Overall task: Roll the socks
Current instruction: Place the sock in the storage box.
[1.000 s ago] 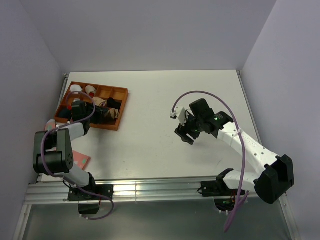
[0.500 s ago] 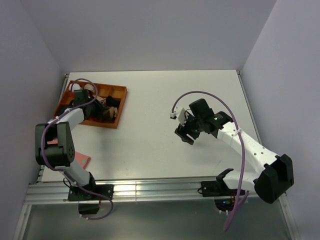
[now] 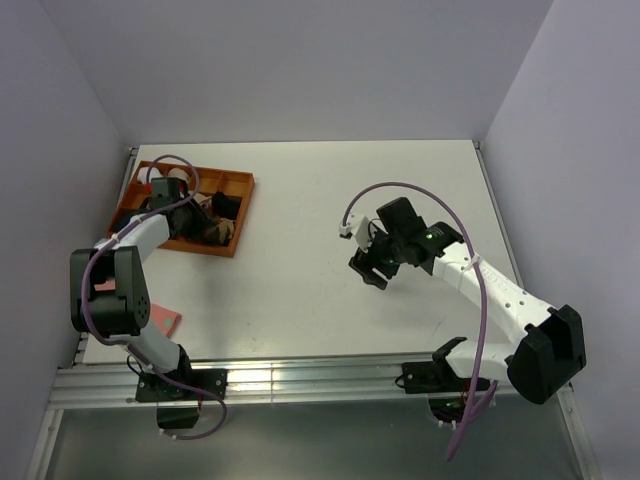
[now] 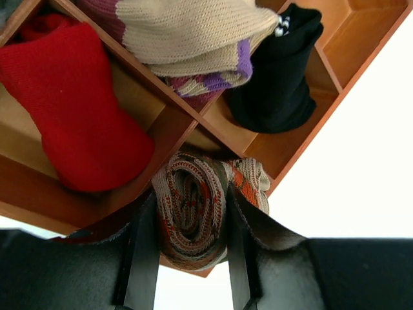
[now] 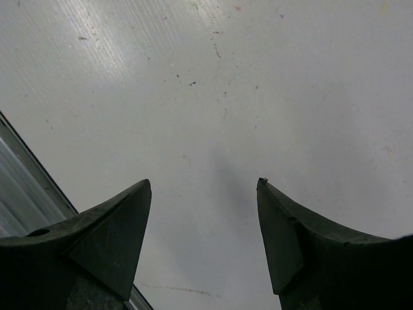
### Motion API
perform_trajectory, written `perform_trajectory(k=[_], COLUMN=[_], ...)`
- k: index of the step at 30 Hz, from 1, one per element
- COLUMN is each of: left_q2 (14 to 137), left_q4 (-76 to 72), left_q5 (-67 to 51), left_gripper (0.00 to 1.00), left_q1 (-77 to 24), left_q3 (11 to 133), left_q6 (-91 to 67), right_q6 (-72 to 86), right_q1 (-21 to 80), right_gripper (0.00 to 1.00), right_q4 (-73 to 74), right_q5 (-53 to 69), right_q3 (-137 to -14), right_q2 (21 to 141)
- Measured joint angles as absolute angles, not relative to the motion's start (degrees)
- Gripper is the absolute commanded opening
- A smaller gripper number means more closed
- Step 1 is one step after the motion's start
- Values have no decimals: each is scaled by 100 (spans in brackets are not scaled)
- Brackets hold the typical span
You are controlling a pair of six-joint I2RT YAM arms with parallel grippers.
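Within pale lilac walls (image 3: 300,70), over a white table (image 3: 300,200): stretched far-left above the orange tray (image 3: 245,215) with the left gripper (image 4: 191,203) pinching the rolled argyle sock (image 4: 193,226), near the red sock (image 4: 77,110) in a compartment, and poised over bare tabletop with the right gripper (image 5: 204,182) spread wide.

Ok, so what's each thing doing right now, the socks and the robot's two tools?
left tool: shut on the argyle sock.
argyle sock: rolled up, held at the edge of the tray.
red sock: lying in a tray compartment, not held.
black sock: lying in another compartment, not held.
right tool: open, empty, above the table.
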State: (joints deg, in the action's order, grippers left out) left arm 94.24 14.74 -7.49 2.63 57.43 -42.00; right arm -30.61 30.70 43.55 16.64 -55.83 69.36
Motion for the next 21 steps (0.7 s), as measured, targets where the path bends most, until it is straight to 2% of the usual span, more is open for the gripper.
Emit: perform_trajectory(k=[8, 21], left_q2=[9472, 10274], left_q4=[1758, 2845], left_q5=[-792, -344], left_gripper=[0, 0], left_q1=[263, -86], left_q3=[5863, 6958], left_q6=[-3959, -3647], right_q6=[-3057, -3057], right_q1=[3070, 3070], right_gripper=[73, 73], right_q4=[4357, 4357], right_q5=[1697, 1699], right_q3=[-5583, -5583], right_q2=[7002, 7083])
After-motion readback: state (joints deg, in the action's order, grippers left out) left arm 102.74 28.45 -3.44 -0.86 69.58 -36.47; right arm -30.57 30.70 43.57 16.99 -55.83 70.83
